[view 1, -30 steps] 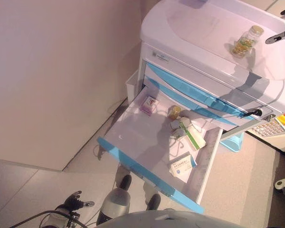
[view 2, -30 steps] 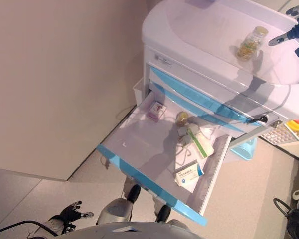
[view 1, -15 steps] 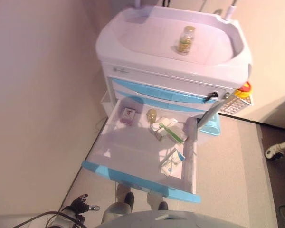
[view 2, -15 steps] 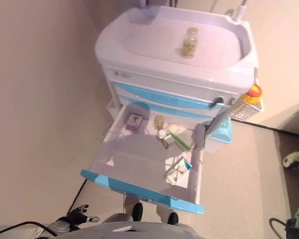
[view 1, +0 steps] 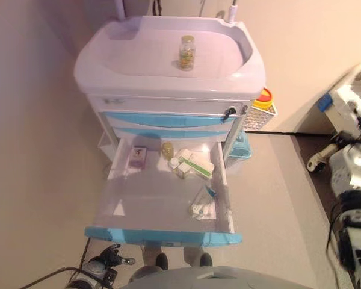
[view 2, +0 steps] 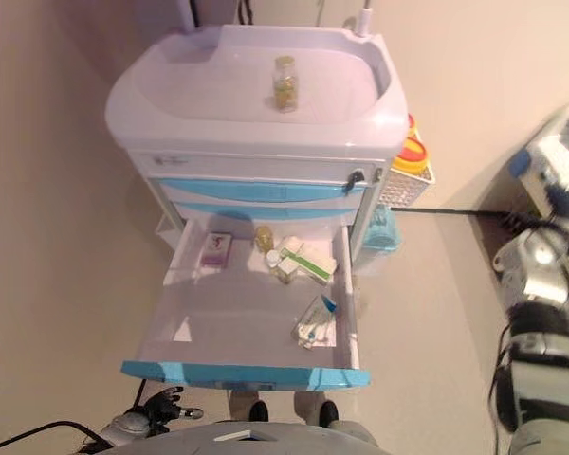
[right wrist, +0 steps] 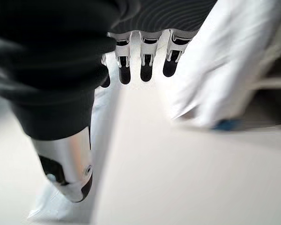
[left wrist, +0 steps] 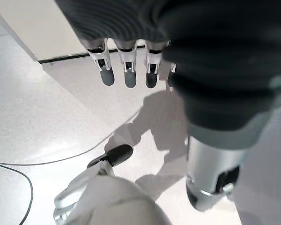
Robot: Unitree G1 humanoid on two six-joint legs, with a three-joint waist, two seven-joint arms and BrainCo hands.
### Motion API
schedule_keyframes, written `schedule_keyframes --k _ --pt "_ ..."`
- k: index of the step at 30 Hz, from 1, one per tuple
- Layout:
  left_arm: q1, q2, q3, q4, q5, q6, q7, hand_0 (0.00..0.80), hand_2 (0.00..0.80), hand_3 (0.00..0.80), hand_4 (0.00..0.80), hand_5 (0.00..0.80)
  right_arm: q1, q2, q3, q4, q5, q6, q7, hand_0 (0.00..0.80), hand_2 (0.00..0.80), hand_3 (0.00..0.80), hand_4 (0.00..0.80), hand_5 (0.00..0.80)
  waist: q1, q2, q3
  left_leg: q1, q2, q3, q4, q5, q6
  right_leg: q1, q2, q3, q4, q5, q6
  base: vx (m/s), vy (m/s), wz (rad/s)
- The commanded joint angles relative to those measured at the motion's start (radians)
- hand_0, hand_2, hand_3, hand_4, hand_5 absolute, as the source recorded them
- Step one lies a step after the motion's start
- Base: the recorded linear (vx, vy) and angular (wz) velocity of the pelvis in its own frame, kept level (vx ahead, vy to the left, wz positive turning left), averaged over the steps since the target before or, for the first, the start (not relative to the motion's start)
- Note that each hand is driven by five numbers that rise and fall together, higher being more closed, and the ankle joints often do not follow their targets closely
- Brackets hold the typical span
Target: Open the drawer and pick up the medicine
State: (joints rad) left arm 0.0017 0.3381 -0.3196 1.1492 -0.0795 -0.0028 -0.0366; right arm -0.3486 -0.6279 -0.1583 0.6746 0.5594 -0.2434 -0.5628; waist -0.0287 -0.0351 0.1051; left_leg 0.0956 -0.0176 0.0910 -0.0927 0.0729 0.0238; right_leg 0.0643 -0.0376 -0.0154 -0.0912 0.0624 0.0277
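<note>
While drawer [view 1: 162,208] gapes, box print [view 1: 203,202] stays unreadable.

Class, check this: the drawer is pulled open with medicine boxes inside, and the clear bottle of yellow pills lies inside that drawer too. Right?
Not quite. The drawer is open with medicine boxes inside, but the clear bottle of yellow pills stands upright on top of the cart, as the left eye view shows.

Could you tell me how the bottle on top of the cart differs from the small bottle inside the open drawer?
The bottle on the cart top is taller and stands alone on the cart top. The small bottle is shorter and stands at the back of the open drawer, close to medicine boxes. Both stand upright with yellowish contents.
</note>
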Motion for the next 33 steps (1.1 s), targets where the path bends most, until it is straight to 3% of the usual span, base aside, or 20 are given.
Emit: schedule_keyframes --k 1,5,10,14,16,22,26,33 --pt "-0.049 -0.019 -0.039 0.072 -0.002 -0.031 0.017 0.0 0.0 0.0 0.0 0.0 0.039 0.019 -0.013 -0.015 -0.087 -0.057 -0.008 0.0 0.0 0.0 0.0 0.0 -0.007 -0.003 -0.009 0.018 -0.014 -0.002 0.014 -0.149 -0.002 -0.012 -0.021 -0.018 0.027 -0.021 0.07 -0.023 0.015 -0.21" --pt "-0.038 -0.028 -0.026 0.061 -0.003 -0.047 0.027 0.0 0.0 0.0 0.0 0.0 0.146 0.068 -0.009 0.05 -0.18 -0.044 0.044 0.0 0.0 0.0 0.0 0.0 -0.017 -0.003 -0.002 0.016 -0.014 0.011 0.014 -0.151 0.001 -0.019 -0.021 -0.009 0.02 -0.012 0.075 -0.035 0.009 -0.11" --pt "-0.024 -0.022 0.008 0.055 0.022 -0.069 0.035 0.0 0.0 0.0 0.0 0.0 0.284 0.141 0.076 0.256 -0.364 -0.022 0.163 0.0 0.0 0.0 0.0 0.0 -0.03 -0.006 0.005 0.012 -0.011 0.021 0.006 -0.146 0.003 -0.028 -0.017 -0.004 0.015 -0.005 0.079 -0.028 -0.011 -0.19" --pt "-0.019 -0.015 0.028 0.057 0.032 -0.09 0.039 0.0 0.0 0.0 0.0 0.0 0.337 0.212 0.127 0.362 -0.347 -0.023 0.244 0.0 0.0 0.0 0.0 0.0 -0.032 -0.007 0.008 0.013 -0.011 0.02 0.005 -0.144 0.003 -0.028 -0.015 -0.007 0.017 -0.005 0.079 0.005 -0.025 -0.07" --pt "-0.018 -0.018 0.033 0.059 0.05 -0.113 0.043 0.0 0.0 0.0 0.0 0.0 0.366 0.257 0.152 0.419 -0.341 -0.049 0.348 0.0 0.0 0.0 0.0 0.0 -0.035 -0.004 0.01 0.016 -0.014 0.013 0.006 -0.143 0.005 -0.025 -0.013 -0.006 0.02 -0.007 0.077 0.052 -0.012 -0.03" --pt "-0.041 0.002 -0.014 0.01 0.127 -0.181 0.006 0.0 0.0 0.0 0.0 0.0 0.385 0.286 0.249 0.499 -0.386 -0.001 0.566 0.0 0.0 0.0 0.0 0.0 -0.034 0.006 0.048 -0.028 -0.024 -0.003 0.069 -0.154 0.018 -0.066 -0.014 0.005 0.081 -0.029 0.067 0.014 0.009 0.0" --pt "-0.15 0.071 -0.102 -0.178 0.09 -0.15 -0.002 0.0 0.0 0.0 0.0 0.0 0.317 0.245 0.338 0.498 -0.397 -0.008 0.589 0.0 0.0 0.0 0.0 0.0 -0.031 0.027 0.17 -0.146 -0.033 -0.01 0.19 -0.161 0.034 -0.176 -0.019 -0.008 0.218 -0.061 0.048 -0.216 0.079 -0.02" --pt "-0.262 0.187 -0.17 -0.404 0.009 -0.084 -0.089 0.0 0.0 0.0 0.0 0.0 0.238 0.197 0.406 0.394 -0.367 0.0 0.548 0.0 0.0 0.0 0.0 0.0 -0.05 0.04 0.303 -0.287 -0.045 0.002 0.308 -0.159 0.05 -0.318 -0.019 0.013 0.336 -0.07 0.037 -0.098 0.084 -0.02"
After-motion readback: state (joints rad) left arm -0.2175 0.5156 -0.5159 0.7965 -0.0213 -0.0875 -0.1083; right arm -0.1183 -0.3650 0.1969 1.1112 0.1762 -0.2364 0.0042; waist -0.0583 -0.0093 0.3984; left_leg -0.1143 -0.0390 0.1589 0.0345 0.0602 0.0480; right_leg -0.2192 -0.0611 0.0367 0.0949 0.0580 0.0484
